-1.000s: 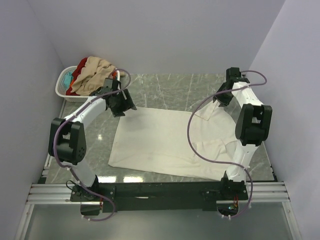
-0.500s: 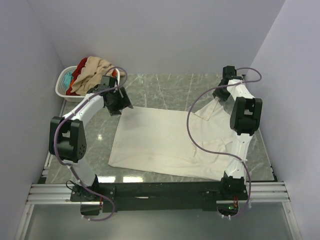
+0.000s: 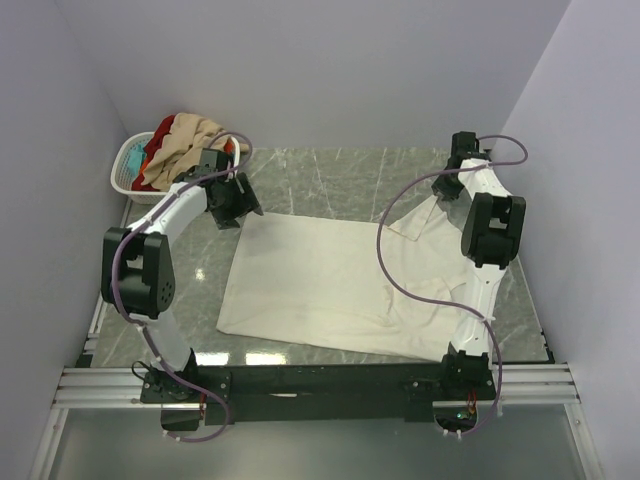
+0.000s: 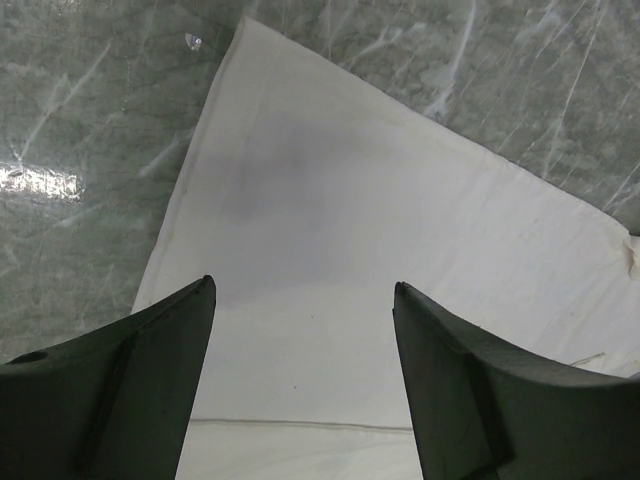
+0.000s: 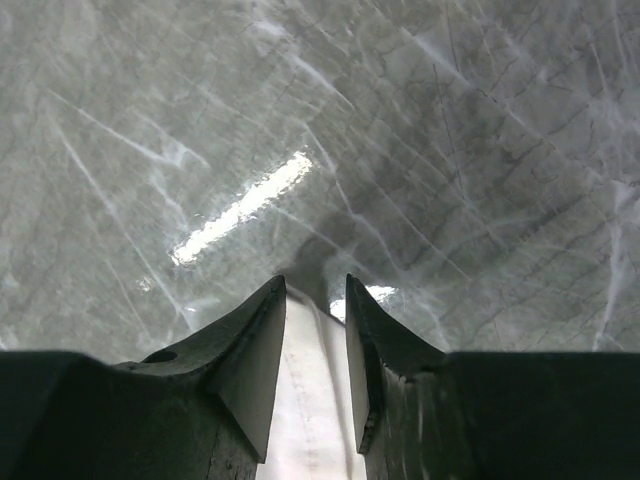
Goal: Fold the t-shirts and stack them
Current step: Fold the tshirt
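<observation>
Left fingers (image 4: 130, 390) spread wide, released, hovering over the cream t-shirt (image 4: 380, 220) corner; right fingers (image 5: 245, 360) are still closing around its edge.

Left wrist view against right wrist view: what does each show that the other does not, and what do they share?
Only the left wrist view: the left gripper with its jaws wide open, hovering over a flat corner of the cream-white t-shirt, nothing held. Only the right wrist view: the right gripper with its jaws nearly together, still closing around the edge of that shirt. Both: the same white cloth and the grey marbled table.
</observation>
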